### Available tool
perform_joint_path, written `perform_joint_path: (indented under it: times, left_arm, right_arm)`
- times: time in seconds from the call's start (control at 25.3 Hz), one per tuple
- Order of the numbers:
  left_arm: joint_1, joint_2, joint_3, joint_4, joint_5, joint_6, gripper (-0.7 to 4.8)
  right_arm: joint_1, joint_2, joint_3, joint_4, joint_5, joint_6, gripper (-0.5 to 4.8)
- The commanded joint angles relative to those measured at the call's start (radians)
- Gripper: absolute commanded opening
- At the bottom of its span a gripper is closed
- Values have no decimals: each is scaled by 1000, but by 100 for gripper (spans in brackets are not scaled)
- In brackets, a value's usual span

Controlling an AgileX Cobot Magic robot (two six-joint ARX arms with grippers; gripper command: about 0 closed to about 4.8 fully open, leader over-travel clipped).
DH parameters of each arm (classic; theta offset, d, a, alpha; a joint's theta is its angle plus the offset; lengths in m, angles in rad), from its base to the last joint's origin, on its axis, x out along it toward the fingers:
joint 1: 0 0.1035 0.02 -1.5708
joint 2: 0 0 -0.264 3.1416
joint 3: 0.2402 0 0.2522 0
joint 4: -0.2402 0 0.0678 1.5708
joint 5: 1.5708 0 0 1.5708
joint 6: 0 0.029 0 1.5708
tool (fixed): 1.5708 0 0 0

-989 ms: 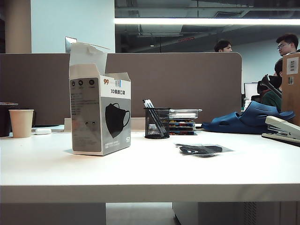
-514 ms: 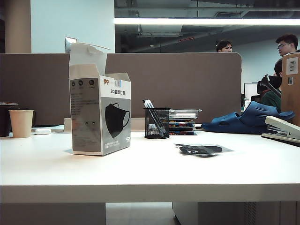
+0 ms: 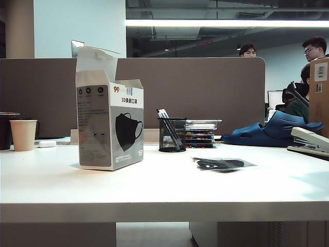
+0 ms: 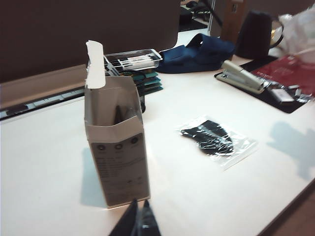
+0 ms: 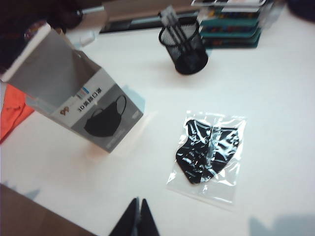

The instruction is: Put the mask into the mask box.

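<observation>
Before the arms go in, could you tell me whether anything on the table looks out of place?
Only blue sandals lying on the table look odd. The mask lies flat; the mask box stands upright, flaps open.

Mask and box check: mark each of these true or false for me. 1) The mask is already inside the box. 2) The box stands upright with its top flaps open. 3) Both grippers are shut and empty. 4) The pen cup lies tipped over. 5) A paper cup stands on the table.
1) False: the mask lies flat on the table, apart from the mask box.
2) True.
3) True: the left gripper and the right gripper show closed fingertips holding nothing.
4) False: the pen cup stands upright with pens in it.
5) True: the paper cup stands at the far left.
</observation>
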Motion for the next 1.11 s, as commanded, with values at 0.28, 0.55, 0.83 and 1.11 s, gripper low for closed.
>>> perform_joint_path:
  times: [0.28,0.55,0.83,1.11]
  left_arm:
    - [1,11,5,22,-2,47,-5]
    - [1,36,5,25,-2,94,-1]
    - [1,79,5,26,1,137,127]
    - [1,116,5,27,1,139,127]
  right_arm:
    - [116,274,27,145,0,-3,222]
    - [239,510,33,282,139,-3,479]
    - [294,666,37,364,360,-3,479]
    - [307,777,82,390,453,-2,479]
